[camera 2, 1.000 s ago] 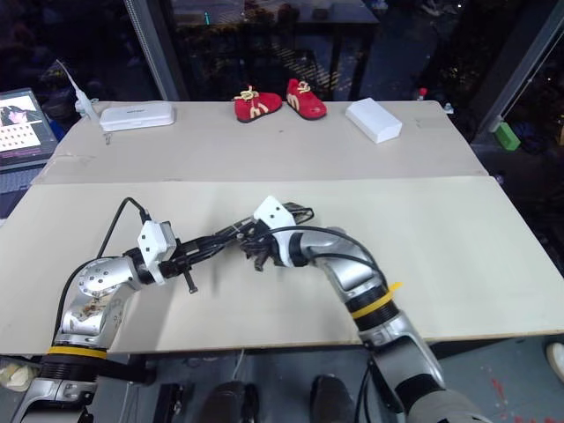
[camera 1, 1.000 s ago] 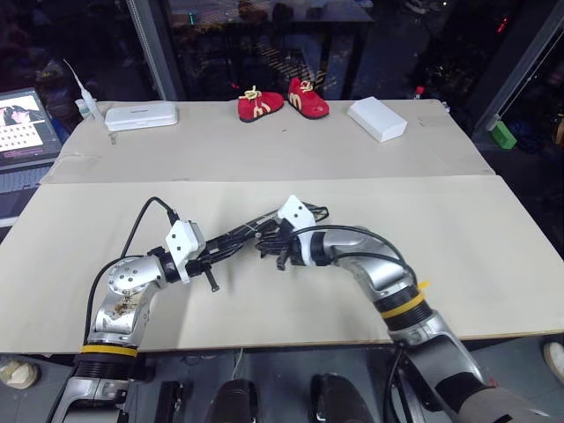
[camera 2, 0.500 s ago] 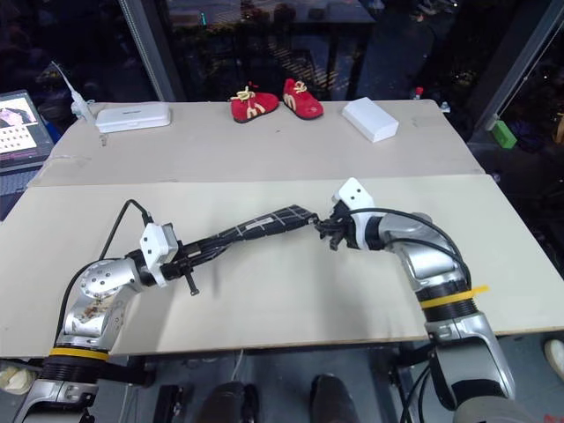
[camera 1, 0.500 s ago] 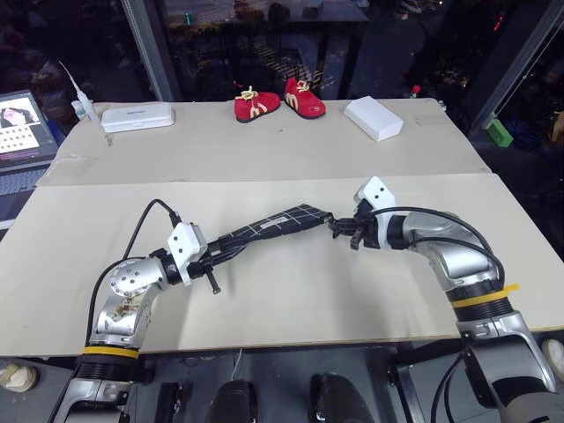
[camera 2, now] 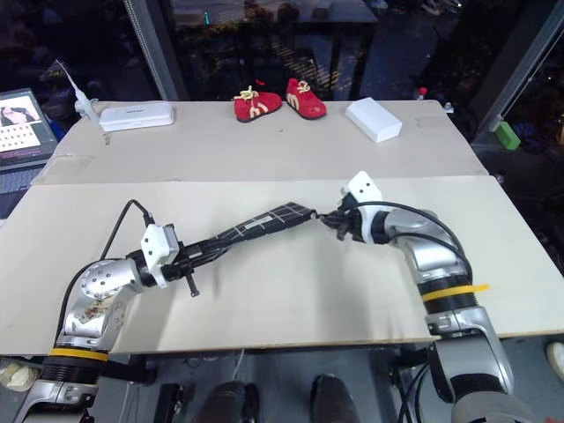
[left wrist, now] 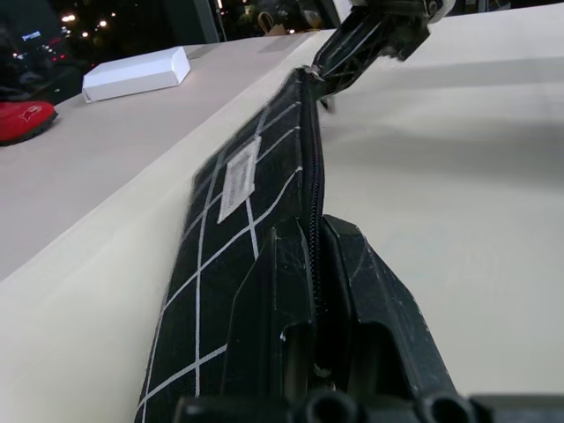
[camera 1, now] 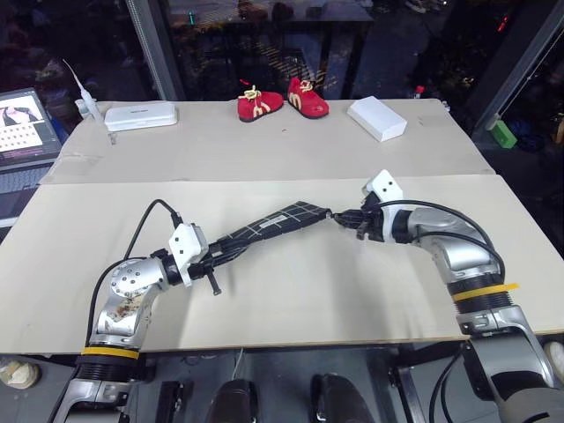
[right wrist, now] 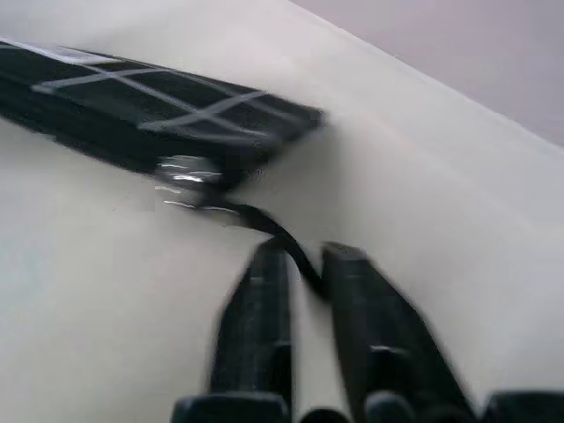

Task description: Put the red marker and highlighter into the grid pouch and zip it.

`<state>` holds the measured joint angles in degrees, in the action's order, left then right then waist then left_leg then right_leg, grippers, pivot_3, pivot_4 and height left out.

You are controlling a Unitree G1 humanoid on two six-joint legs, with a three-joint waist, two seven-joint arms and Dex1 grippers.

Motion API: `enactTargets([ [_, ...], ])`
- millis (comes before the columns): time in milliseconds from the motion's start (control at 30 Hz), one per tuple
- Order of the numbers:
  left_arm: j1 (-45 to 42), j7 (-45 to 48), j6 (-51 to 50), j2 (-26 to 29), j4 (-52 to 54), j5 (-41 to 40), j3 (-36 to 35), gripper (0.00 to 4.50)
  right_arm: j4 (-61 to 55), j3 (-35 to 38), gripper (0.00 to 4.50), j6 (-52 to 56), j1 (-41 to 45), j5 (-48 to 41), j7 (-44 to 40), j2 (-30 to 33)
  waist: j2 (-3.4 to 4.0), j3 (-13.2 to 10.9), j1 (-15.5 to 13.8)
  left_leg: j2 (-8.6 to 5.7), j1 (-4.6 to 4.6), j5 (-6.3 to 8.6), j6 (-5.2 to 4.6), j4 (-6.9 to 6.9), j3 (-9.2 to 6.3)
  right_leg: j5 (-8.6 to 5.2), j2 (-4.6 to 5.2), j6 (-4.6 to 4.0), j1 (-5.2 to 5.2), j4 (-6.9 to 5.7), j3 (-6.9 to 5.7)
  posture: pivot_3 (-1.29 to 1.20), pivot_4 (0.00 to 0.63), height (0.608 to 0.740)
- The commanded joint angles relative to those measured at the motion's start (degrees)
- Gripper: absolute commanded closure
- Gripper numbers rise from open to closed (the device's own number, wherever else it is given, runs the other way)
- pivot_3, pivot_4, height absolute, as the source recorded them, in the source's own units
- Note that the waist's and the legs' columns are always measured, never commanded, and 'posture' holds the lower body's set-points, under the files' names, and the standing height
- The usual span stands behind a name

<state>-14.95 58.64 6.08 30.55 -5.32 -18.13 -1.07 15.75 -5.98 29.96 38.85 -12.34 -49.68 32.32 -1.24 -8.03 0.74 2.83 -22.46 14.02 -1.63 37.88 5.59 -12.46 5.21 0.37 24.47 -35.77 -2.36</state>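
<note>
Grid pouch (camera 1: 269, 226): stretched out lengthwise above the near tabletop (camera 1: 291, 291), held edge-up between my two grippers, zipper edge uppermost, white label (left wrist: 236, 179) on its side. In my left wrist view the zipper teeth look closed along the whole length I can see. Marker and highlighter: I can't make out either one.

Left gripper (camera 1: 214, 256): fingers (left wrist: 370, 308) clamped tight on the pouch's near end, one on each side of the zipper seam.

Right gripper (camera 1: 352, 218): at the pouch's far end, fingers (right wrist: 260, 304) parted a little, with the black zipper pull (right wrist: 280, 236) running into the narrow gap between them. Whether they actually pinch it or just straddle it I cannot tell. The metal slider (right wrist: 187, 172) sits right at that end of the pouch.

Further out, on the far board: pair of red shoes (camera 1: 282, 100), white box (camera 1: 377, 118) to their right, flat white case (camera 1: 141, 115) to their left. Laptop (camera 1: 25, 128) at the far left edge.
</note>
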Motion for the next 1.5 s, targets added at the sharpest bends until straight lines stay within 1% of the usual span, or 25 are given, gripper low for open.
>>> enactTargets([
  [33,-1.43,-0.07,0.78,-0.17,0.59,-0.52,-0.39,4.50,-4.41,1.82,2.25,2.14,-0.78,-2.83,-1.45,-0.26,0.00,0.00,0.03,0.00,0.00,0.00,0.00,0.00,0.00,0.00,0.00,0.00,0.00,0.00,0.00,0.00,0.150,0.740],
  [67,-1.55,0.00,0.88,-0.25,0.51,-0.47,-0.29,4.50,-5.11,2.43,1.86,4.06,-1.28,-4.18,-2.27,-0.15,0.00,0.00,0.05,0.01,0.00,0.00,0.00,0.00,0.00,0.00,0.00,0.00,0.00,-0.01,0.00,0.00,0.150,0.740],
  [100,-1.67,0.07,0.95,-0.30,0.39,-0.45,-0.23,4.50,-5.90,2.85,1.63,5.29,-1.87,-5.45,-3.38,0.19,0.00,0.00,0.04,0.01,0.01,0.00,0.00,0.00,0.00,0.00,0.00,0.00,0.00,-0.01,0.01,0.00,0.150,0.740],
  [233,-1.96,0.79,1.34,-0.38,0.23,-0.35,0.20,4.50,-8.16,3.86,1.63,5.28,-4.74,-6.26,-5.88,3.76,0.00,0.00,-0.10,0.00,0.00,0.01,-0.01,0.00,-0.02,0.00,0.00,0.00,-0.01,0.01,0.00,0.00,0.150,0.740],
  [300,-2.25,2.06,2.33,-0.30,0.05,0.06,0.96,4.50,-10.30,6.14,1.63,4.57,-6.94,-7.58,-7.99,6.73,-0.01,-0.01,-0.29,-0.02,-0.02,0.01,-0.01,0.00,-0.01,0.00,0.03,0.01,-0.01,0.02,0.00,0.00,0.150,0.740],
  [367,-2.84,3.89,4.41,-0.12,-0.48,0.81,2.11,4.50,-14.15,9.72,1.63,4.71,-9.92,-11.16,-10.87,9.09,-0.01,-0.01,-0.71,-0.06,-0.04,0.01,-0.01,0.00,-0.02,-0.01,0.05,0.02,-0.02,0.06,-0.01,0.00,0.150,0.740],
  [500,-4.79,8.20,10.13,0.47,-3.32,2.69,4.58,4.50,-21.41,15.51,1.63,5.64,-15.92,-16.95,-13.02,11.46,-0.02,-0.01,-0.96,-0.03,-0.01,0.02,-0.03,0.00,-0.02,-0.01,-0.02,0.03,-0.04,0.08,-0.01,0.00,0.150,0.740],
  [600,-7.48,9.84,16.06,-0.03,-7.30,4.64,6.03,4.50,-26.39,17.36,1.63,4.53,-21.84,-17.73,-12.83,12.38,-0.03,-0.01,-1.03,-0.01,0.03,0.02,-0.03,0.00,-0.02,-0.02,-0.03,0.03,-0.10,0.07,-0.02,0.00,0.150,0.740],
  [667,-9.88,10.01,19.81,-1.19,-11.12,5.65,6.80,4.50,-28.70,18.59,1.63,4.95,-25.14,-18.27,-10.64,11.50,-0.04,-0.02,-1.40,-0.02,0.05,0.02,-0.03,0.00,-0.04,-0.02,-0.02,0.03,-0.13,0.07,-0.04,0.00,0.150,0.740],
  [733,-11.75,9.62,22.64,-2.34,-14.72,6.03,6.95,4.50,-29.82,19.24,1.63,5.50,-26.66,-18.86,-8.61,10.43,-0.05,-0.03,-1.30,-0.05,0.06,0.02,-0.03,0.02,-0.04,-0.02,0.00,0.04,-0.14,0.07,0.00,0.00,0.150,0.740],
  [800,-13.77,10.72,27.08,-2.90,-19.84,7.17,7.58,4.50,-29.61,18.31,1.63,5.19,-27.33,-17.75,-6.14,9.49,-0.06,-0.03,-1.26,-0.06,0.06,0.02,-0.03,0.04,-0.02,-0.02,0.01,0.05,-0.15,0.09,0.08,0.00,0.150,0.740],
  [900,-16.04,12.20,31.24,-3.37,-24.80,6.99,7.63,4.50,-29.95,17.93,1.63,5.53,-27.55,-18.46,-4.91,9.03,-0.07,-0.02,-1.24,-0.06,0.06,0.02,-0.03,0.05,-0.03,-0.02,-0.02,0.06,-0.15,0.09,0.04,0.00,0.150,0.740],
  [933,-16.77,12.78,31.81,-3.47,-25.98,6.37,7.48,3.84,-30.03,18.02,1.56,5.60,-27.60,-18.77,-4.67,9.00,-0.07,-0.02,-1.25,-0.06,0.04,0.02,-0.03,0.05,-0.04,-0.03,-0.02,0.08,-0.14,0.09,0.04,0.00,0.150,0.740],
  [1000,-17.81,14.45,31.05,-3.54,-27.21,4.62,7.18,3.33,-29.75,18.01,1.56,5.48,-27.61,-18.83,-4.01,8.97,-0.07,-0.03,-1.36,-0.06,0.01,0.03,-0.05,0.05,-0.04,-0.04,-0.02,0.09,-0.12,0.09,0.01,0.00,0.150,0.740],
  [1100,-17.64,15.96,26.18,-2.89,-25.49,1.83,6.39,2.34,-29.40,17.42,1.56,5.26,-27.61,-18.95,-3.65,8.93,-0.07,-0.03,-1.38,-0.08,-0.01,0.03,-0.05,0.05,-0.05,-0.04,0.01,0.10,-0.13,0.11,-0.02,0.00,0.150,0.740],
  [1167,-16.21,13.09,20.13,-2.57,-21.44,0.49,5.28,1.70,-28.85,17.11,1.56,5.02,-27.44,-18.80,-3.47,9.00,-0.08,-0.03,-1.33,-0.08,-0.01,0.03,-0.05,0.05,-0.09,-0.05,0.01,0.11,-0.14,0.10,-0.02,0.00,0.150,0.740],
  [1200,-14.76,11.49,14.93,-2.19,-17.45,-1.25,4.73,1.28,-28.42,17.06,1.56,4.79,-27.35,-18.63,-3.51,9.14,-0.07,-0.03,-1.20,-0.08,0.00,0.03,-0.05,0.05,-0.09,-0.05,0.00,0.11,-0.14,0.10,-0.01,0.00,0.150,0.740],
  [1267,-11.97,8.90,6.04,-1.18,-10.08,-4.18,3.69,0.59,-27.57,17.10,1.56,4.54,-27.05,-18.46,-3.67,9.42,-0.07,-0.03,-1.08,-0.05,0.00,0.03,-0.05,0.05,-0.14,-0.06,0.00,0.14,-0.14,0.08,0.01,0.00,0.150,0.740],
  [1367,-6.88,4.96,-8.21,1.80,0.84,-9.50,1.57,0.59,-25.23,17.26,1.56,3.76,-26.07,-17.94,-4.22,9.97,-0.07,-0.03,-0.66,-0.03,0.02,0.03,-0.05,0.05,-0.16,-0.08,-0.02,0.16,-0.14,0.04,0.01,0.00,0.150,0.740],
  [1433,-3.16,-2.00,-17.05,3.31,6.39,-11.36,-1.81,0.59,-22.19,17.36,1.56,2.83,-24.88,-17.16,-4.22,10.19,-0.08,-0.04,-0.50,-0.02,0.05,0.02,-0.05,0.05,-0.17,-0.08,-0.01,0.16,-0.16,0.02,0.04,0.00,0.150,0.740],
  [1500,-0.65,-8.40,-24.45,4.54,8.72,-11.75,-4.81,0.59,-19.40,17.08,1.56,1.06,-24.02,-15.73,-3.80,10.12,-0.08,-0.04,-0.39,-0.01,0.12,0.02,-0.05,0.05,-0.17,-0.16,-0.01,0.30,-0.19,0.00,0.06,0.00,0.150,0.740],
])
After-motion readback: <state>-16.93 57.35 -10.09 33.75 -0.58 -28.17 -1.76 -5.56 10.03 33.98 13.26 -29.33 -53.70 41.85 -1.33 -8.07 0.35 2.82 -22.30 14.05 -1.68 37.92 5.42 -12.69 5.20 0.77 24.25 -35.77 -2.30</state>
